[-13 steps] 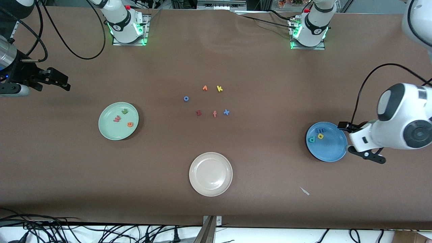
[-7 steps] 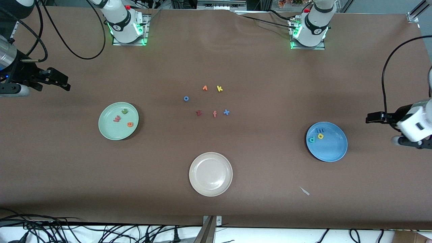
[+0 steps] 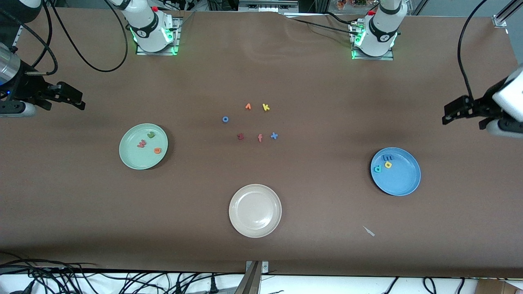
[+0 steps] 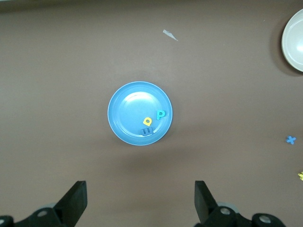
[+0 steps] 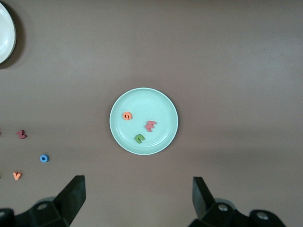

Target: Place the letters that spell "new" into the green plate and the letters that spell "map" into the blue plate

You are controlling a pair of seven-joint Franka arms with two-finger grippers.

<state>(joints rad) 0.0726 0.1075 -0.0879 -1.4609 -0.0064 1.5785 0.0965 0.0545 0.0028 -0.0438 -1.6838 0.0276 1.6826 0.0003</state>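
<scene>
With n, e, w in the green plate (image 3: 130, 157) and m, a, p in the blue plate (image 3: 402, 181), both released tools, left tool (image 3: 449, 113) and right tool (image 3: 75, 100), hang over the tabletop ends, so only a stray sweep could scatter letters.

Both arms run off the front view's edges, so only the right gripper (image 3: 77, 100) and left gripper (image 3: 449, 114) ends show. In the left wrist view the beige plate (image 4: 296, 42) and the yellow k (image 4: 300, 176) are cut by the frame edge. The right wrist view crops the beige plate too. The blue m (image 4: 146, 131) is dim against the blue plate (image 4: 125, 109)
</scene>
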